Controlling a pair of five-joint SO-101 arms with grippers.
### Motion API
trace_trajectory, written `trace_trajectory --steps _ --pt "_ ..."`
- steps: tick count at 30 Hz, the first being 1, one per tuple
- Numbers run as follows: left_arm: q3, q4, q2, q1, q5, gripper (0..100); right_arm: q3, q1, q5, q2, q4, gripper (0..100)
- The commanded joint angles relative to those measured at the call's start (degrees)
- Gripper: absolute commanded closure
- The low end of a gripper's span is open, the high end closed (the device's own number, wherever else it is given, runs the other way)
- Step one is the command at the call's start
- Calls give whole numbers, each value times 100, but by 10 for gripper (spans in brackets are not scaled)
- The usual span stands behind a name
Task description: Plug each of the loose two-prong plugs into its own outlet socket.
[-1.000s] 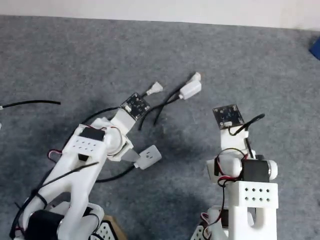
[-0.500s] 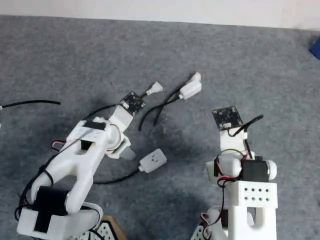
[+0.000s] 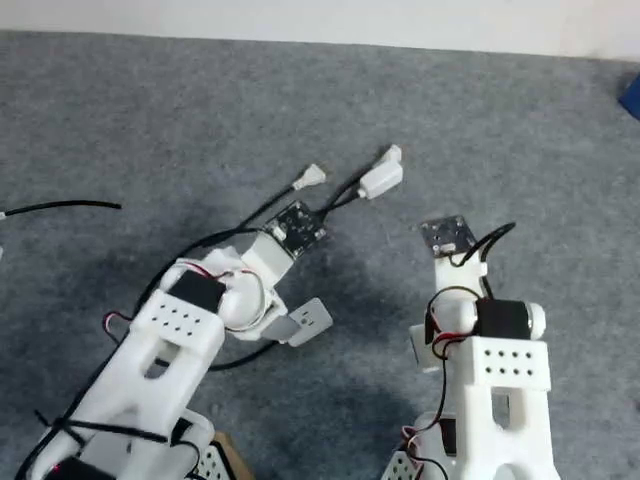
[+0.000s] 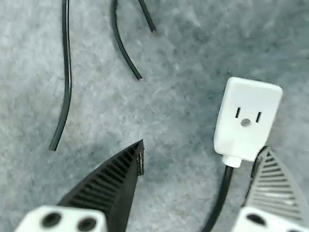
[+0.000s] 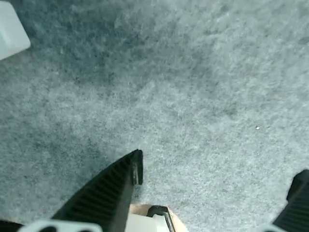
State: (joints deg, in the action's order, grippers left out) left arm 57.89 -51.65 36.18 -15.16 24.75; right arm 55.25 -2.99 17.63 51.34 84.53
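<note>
A white outlet socket (image 4: 247, 118) on a black cord lies face up on the grey carpet. My left gripper (image 4: 203, 150) hangs open over it, the socket just inside the pale finger (image 4: 268, 183). From the high view the socket (image 3: 306, 320) sits beside the left arm's wrist. A small white plug (image 3: 311, 177) on a black cable lies farther back. Another small plug (image 3: 391, 154) rests against a larger white block (image 3: 381, 179). My right gripper (image 5: 219, 164) is open above bare carpet, with a white corner (image 5: 12, 29) at the picture's edge.
Loose black cable ends (image 4: 125, 53) lie on the carpet beyond the left gripper. Another black cable (image 3: 60, 207) runs in from the far left. A blue object (image 3: 632, 97) sits at the right edge. A white wall strip borders the carpet at the back.
The left arm's wrist swung right and a little toward the front. The socket shifted slightly right, then stayed put. The right arm's wrist edged slightly left.
</note>
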Motion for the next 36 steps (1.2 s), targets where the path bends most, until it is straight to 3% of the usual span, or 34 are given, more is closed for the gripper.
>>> trace_trajectory --steps 1,6,12,17,22,29,32,36 --pt "13 466 -453 -66 -35 649 -84 -31 26 -22 13 555" --pt "-330 1169 -1947 330 281 649 -84 -31 26 -22 40 555" --pt "-1182 1160 -3187 813 325 675 -84 -31 26 -22 48 555" --pt "-1191 1160 -2949 1095 325 787 -84 -31 35 -22 48 555" --pt "-1182 1125 -2923 1235 316 718 -84 -31 35 -22 48 555" --pt "-1226 563 -2396 1147 149 729 -84 -31 26 -22 48 555" --pt "-1068 -79 -1578 690 97 729 -92 40 9 -22 40 555" --pt "-400 -316 -233 -84 -105 726 -374 769 -237 -22 48 555"
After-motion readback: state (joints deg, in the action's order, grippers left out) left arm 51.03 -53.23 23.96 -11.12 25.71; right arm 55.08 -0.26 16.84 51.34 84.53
